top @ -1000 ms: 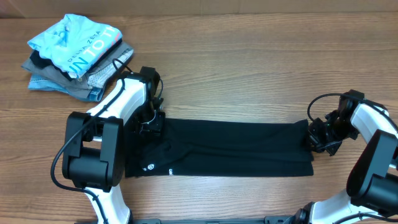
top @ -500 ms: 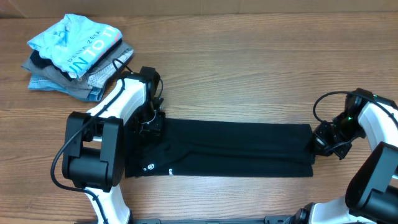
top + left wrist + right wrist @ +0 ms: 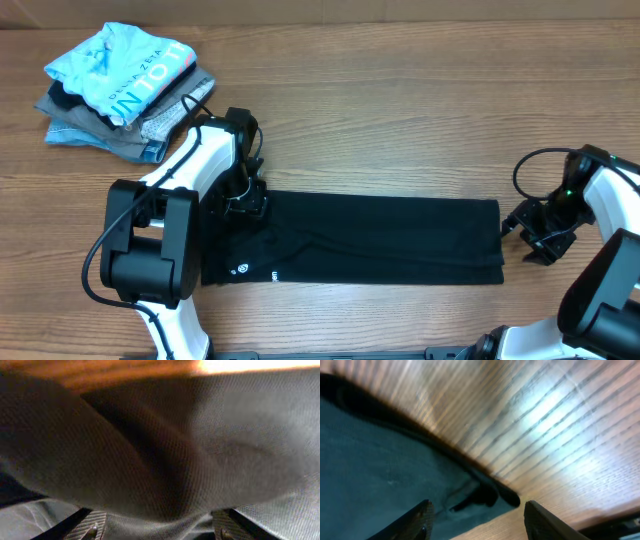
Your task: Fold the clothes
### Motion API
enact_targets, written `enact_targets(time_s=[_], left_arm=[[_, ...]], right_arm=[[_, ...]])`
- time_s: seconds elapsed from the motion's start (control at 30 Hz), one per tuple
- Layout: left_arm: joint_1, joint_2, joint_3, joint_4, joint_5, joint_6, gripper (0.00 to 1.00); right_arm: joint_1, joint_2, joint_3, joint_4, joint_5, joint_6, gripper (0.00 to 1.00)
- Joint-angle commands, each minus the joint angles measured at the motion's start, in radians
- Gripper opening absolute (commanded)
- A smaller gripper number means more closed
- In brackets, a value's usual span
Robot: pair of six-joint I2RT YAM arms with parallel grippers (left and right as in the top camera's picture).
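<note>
Jaws of my right gripper [image 3: 523, 236] are spread, just off the right edge of the black T-shirt [image 3: 380, 240], with open tabletop [image 3: 420, 120] above. My left gripper [image 3: 246, 203] rests spread on the upper-left corner of the shirt, which lies flat across lower centre.

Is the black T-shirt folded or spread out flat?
Folded. The black T-shirt lies as a long narrow band on the table, with no sleeves showing.

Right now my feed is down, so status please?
Left gripper open, pressed into black shirt. Right gripper open, clear of its end. Shirt in long strip. Nothing blocking.
</note>
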Motion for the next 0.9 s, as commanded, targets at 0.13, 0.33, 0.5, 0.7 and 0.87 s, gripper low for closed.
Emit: enact_targets(time_s=[0.13,0.33,0.5,0.7,0.87], left_arm=[[0.004,-0.034,0.131,-0.175,0.007,0.003,0.71],[-0.014,-0.079,0.192,-0.209,0.230,0.083,0.72],[-0.072,-0.077,0.142,-0.152,0.132,0.088,0.73],[-0.090,-0.077,0.001,-0.027,0.121,0.048,0.59],[-0.092,-0.078,-0.024,-0.099,0.349,0.055,0.11]], right_arm=[[-0.009,-0.074,0.047,0.031,-0.253,-0.152,0.56],[-0.009,-0.217,0.051,0.045,-0.267,-0.151,0.60],[-0.009,-0.286,0.051,0.044,-0.267,-0.150,0.61],[-0.009,-0.291,0.051,0.029,-0.269,-0.150,0.61],[-0.009,-0.291,0.051,0.035,-0.275,-0.150,0.61]])
